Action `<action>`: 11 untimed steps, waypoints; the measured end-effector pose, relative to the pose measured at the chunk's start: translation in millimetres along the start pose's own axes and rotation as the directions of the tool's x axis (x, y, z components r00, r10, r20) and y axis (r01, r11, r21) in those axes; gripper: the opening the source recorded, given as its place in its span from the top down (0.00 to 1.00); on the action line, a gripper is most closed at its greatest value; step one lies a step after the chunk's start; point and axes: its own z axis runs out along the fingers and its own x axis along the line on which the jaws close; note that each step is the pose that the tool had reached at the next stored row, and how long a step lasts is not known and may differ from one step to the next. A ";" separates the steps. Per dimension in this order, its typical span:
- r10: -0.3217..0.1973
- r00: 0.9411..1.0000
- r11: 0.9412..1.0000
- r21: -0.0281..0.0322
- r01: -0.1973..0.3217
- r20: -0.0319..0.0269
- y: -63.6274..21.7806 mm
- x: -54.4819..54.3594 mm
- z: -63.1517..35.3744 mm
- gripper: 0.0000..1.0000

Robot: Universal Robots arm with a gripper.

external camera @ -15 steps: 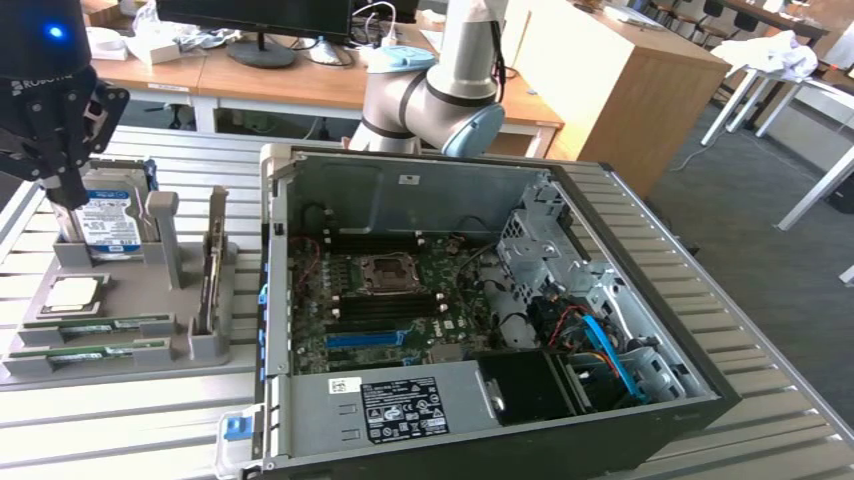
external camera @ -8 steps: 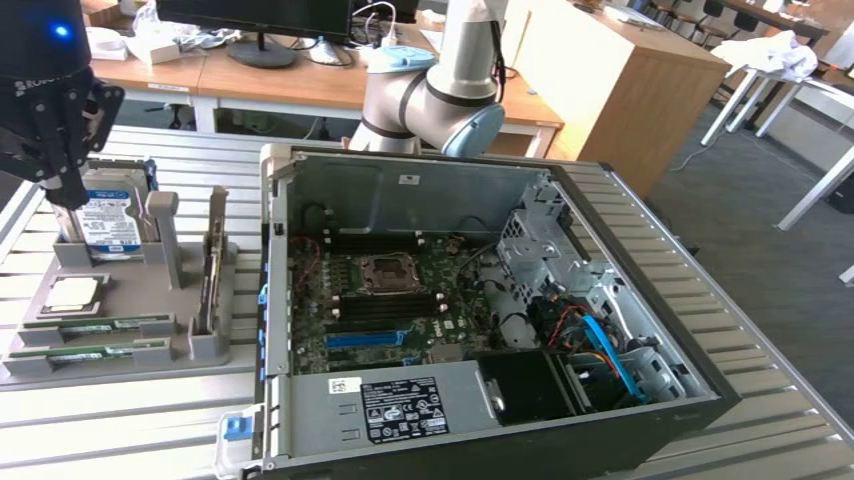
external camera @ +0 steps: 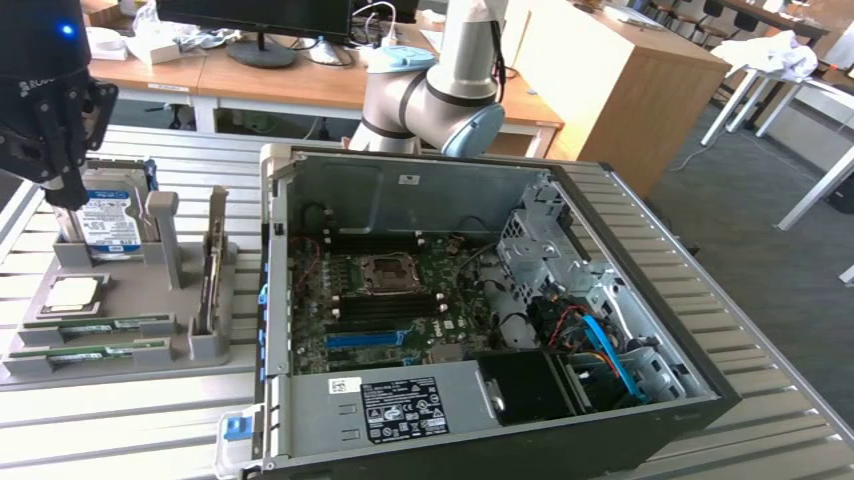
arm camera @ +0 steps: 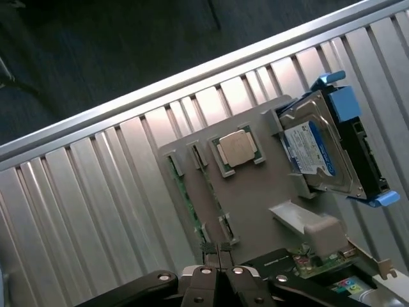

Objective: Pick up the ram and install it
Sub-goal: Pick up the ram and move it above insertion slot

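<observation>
Above the parts tray (external camera: pixel 134 290), gripper (external camera: pixel 64 198) hangs tips-down w/ jaws pinched together, empty; ram (external camera: pixel 100 324) sits in tray

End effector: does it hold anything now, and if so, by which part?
Nothing is held. The end effector is shut and empty above the tray, and the ram lies in its tray slot.

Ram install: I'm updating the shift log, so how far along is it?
Nothing looks done: both ram sticks lie in the grey tray. The tool hangs shut and empty over that tray. Pickup and seating in the open computer case remain.
</observation>
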 end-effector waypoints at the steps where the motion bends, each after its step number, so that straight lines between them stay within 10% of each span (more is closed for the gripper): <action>1: -0.015 1.000 1.000 0.000 0.015 -0.001 0.0 0.0 0.0 0.90; 11: -0.177 0.984 0.984 0.002 0.177 -0.007 0.0 0.0 0.2 0.90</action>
